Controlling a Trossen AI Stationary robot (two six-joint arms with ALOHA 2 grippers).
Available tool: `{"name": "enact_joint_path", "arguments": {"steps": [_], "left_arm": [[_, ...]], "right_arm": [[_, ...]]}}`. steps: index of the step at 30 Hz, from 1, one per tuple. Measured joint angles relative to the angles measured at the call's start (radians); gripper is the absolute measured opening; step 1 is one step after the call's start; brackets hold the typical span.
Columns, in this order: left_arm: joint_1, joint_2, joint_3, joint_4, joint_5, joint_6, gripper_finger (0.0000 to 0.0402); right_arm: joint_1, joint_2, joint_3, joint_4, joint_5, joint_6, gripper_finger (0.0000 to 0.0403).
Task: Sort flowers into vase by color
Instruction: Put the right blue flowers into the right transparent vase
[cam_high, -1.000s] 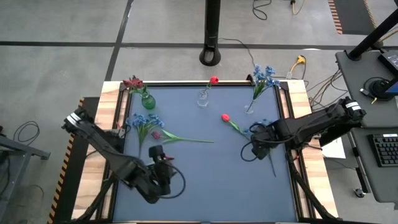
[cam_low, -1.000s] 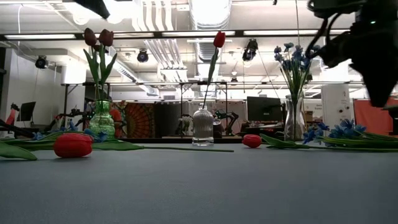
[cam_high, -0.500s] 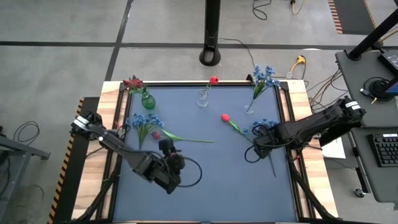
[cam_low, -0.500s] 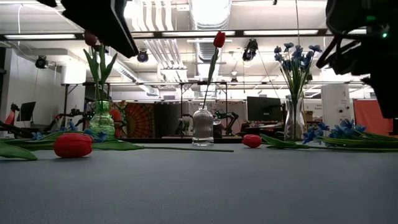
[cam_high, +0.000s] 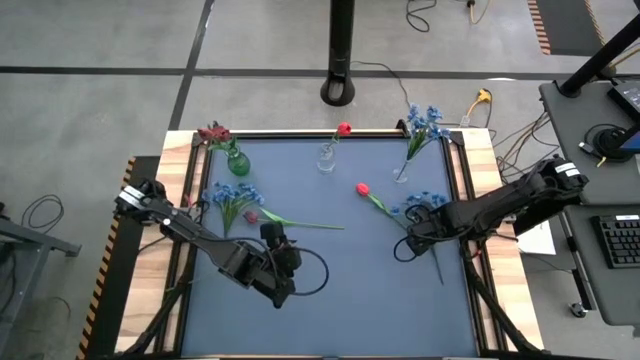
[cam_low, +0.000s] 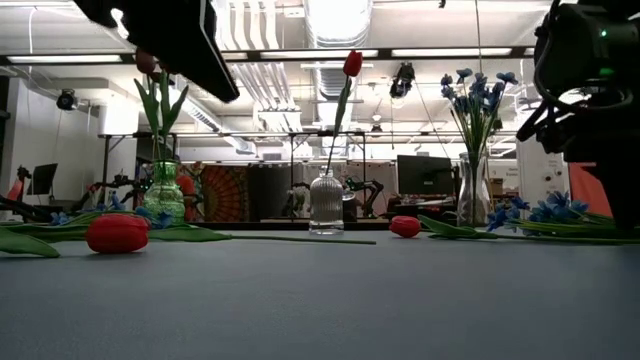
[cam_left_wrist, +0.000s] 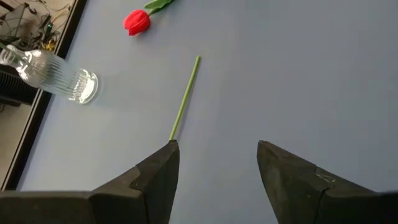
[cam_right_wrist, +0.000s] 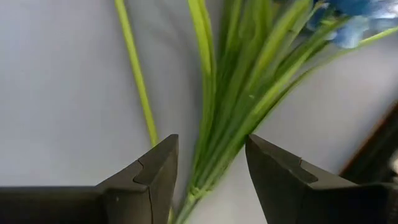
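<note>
Three vases stood in a row along the far edge of the table (cam_high: 330, 300). The left vase (cam_high: 238, 162) held dark blooms (cam_high: 212, 133). The middle vase (cam_high: 326, 158) held one tulip (cam_high: 344, 129). The right vase (cam_high: 401, 174) held a bunch of tiny blossoms (cam_high: 424, 120).

On the left side of the table lay another bunch (cam_high: 232, 194), with a long-stemmed flower (cam_high: 290, 222) just beside it. On the right side lay a tulip (cam_high: 363, 189) and, next to it, one more bunch (cam_high: 425, 203).
</note>
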Motion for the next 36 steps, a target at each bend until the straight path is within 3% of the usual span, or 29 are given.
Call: {"name": "enact_joint_path", "arguments": {"steps": [8, 18, 29, 36], "left_arm": [[0.032, 0.0, -0.047, 0.053, -0.001, 0.0, 0.0199], [0.034, 0.0, -0.049, 0.056, -0.063, 0.0, 0.0199], [0.034, 0.0, -0.05, 0.133, -0.094, 0.037, 0.0199], [0.034, 0.0, -0.059, 0.172, -0.055, 0.072, 0.0199]], "right_arm": [[0.0, 0.0, -0.062, 0.073, -0.009, 0.022, 0.0162], [0.0, 0.0, -0.057, 0.072, -0.009, 0.035, 0.0022], [0.0, -0.02, 0.093, 0.026, 0.04, -0.045, 0.0019], [0.0, -0.09, 0.184, 0.103, 0.251, -0.214, 0.0018]]}}
